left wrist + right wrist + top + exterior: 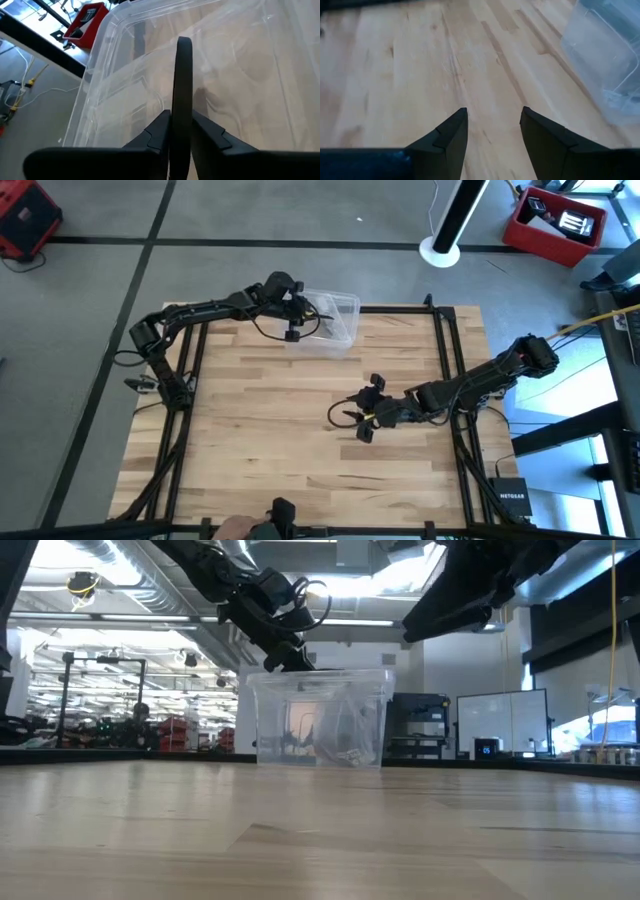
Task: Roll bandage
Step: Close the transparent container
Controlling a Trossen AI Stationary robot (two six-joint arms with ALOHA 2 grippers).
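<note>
Box: clear plastic box stands at the far edge of the wooden table, left of centre as seen from above, upright, its open top facing up

Left gripper: left gripper hangs over the box from above, its arm reaching in along the table's far-left side; from table height it shows just above the box's rim

Left gripper's hold: the two dark fingers are pressed in on a dark object, one on each side; the object rises as a thin dark bar between them, and no gap shows on either side of it

Right gripper: right gripper hovers over the middle of the table, well apart from the box, its arm reaching in from the right-hand side

Right gripper's hold: its fingers stand spread with bare wood showing between them; they hold nothing and touch nothing

Inside the box: from table height, something crinkled and clear lies against the bottom, seen through the wall; what it is cannot be made out

Bandage: cannot tell where it is; no view shows a brown strip on the tabletop or in either gripper

Room: a red bin sits on the grey floor beyond the table's far-right corner
</note>
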